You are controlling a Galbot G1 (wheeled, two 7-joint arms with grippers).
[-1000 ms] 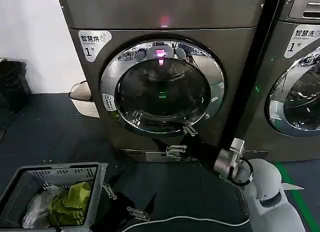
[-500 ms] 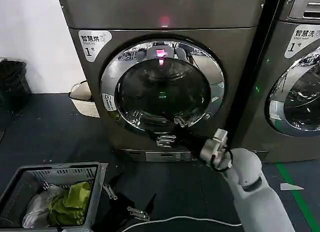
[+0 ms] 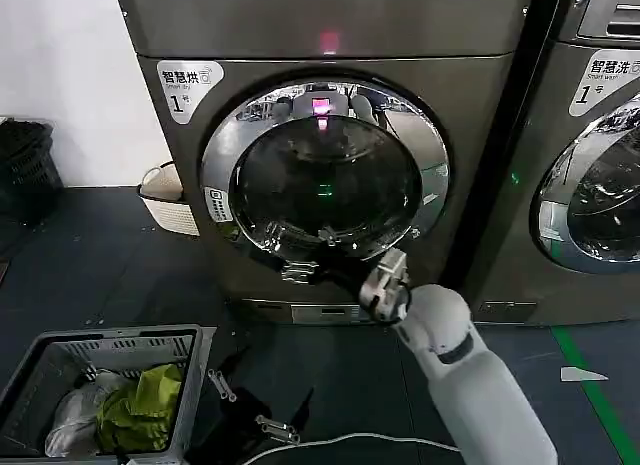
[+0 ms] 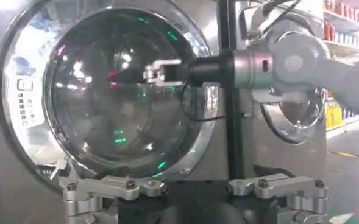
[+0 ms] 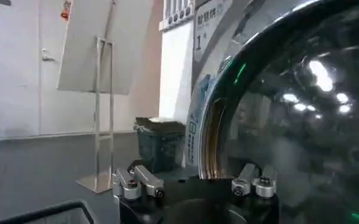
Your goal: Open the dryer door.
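Note:
The dryer door (image 3: 325, 175) is a round dark glass window in a chrome ring, and it sits shut against the grey machine front. My right gripper (image 3: 308, 253) reaches in from the lower right, open, with its fingers spread just in front of the door's lower rim. The left wrist view shows that gripper (image 4: 150, 72) in front of the door glass (image 4: 106, 109). In the right wrist view the open gripper (image 5: 194, 182) is close to the chrome ring (image 5: 213, 122). My left gripper (image 3: 245, 405) hangs low over the floor, open and holding nothing.
A grey laundry basket (image 3: 60, 350) with green clothes stands at the lower left. A white basket (image 3: 165, 200) sits beside the dryer, and a black bin (image 3: 25, 170) is further left. A second machine (image 3: 590, 185) stands to the right. A white cable (image 3: 380, 440) lies on the floor.
My right arm has swung left and up, from the dryer's lower right base to the door's lower rim. The door stays shut. The left arm has not moved.

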